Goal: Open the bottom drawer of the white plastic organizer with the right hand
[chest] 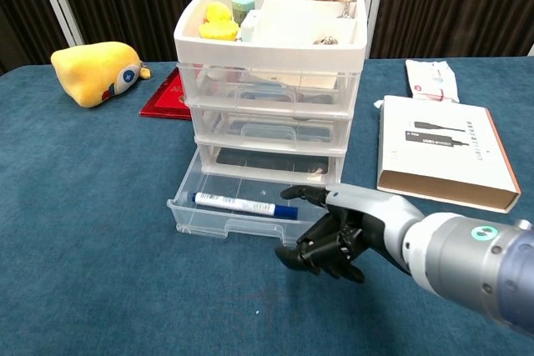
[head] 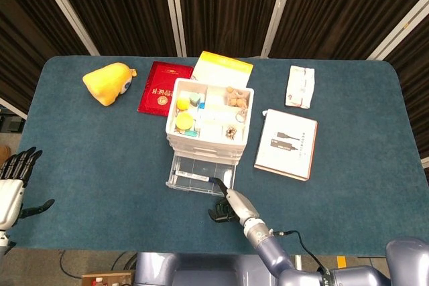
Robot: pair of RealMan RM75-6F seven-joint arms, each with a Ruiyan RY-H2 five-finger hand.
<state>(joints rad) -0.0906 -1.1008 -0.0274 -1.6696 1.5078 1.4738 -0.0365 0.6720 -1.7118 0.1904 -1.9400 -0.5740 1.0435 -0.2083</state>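
Note:
The white plastic organizer (chest: 271, 81) stands mid-table, its top tray (head: 209, 108) holding small items. Its clear bottom drawer (chest: 217, 218) is pulled well out toward me, and a blue-capped marker (chest: 242, 204) lies across it. In the head view the drawer (head: 194, 165) juts from under the stack, the marker (head: 194, 177) near its front. My right hand (chest: 338, 235) is at the drawer's front right corner, thumb over the rim and the other fingers curled against the front. From above, that hand (head: 224, 209) sits just in front of the drawer. My left hand (head: 13, 179) hangs off the table's left edge, fingers spread, holding nothing.
A yellow plush toy (head: 107, 83) and a red booklet (head: 157, 88) lie back left. A yellow book (head: 224, 68) sits behind the organizer. A flat white box (head: 287, 143) lies right of it, close to my right arm. A white packet (head: 300, 86) is at the back right.

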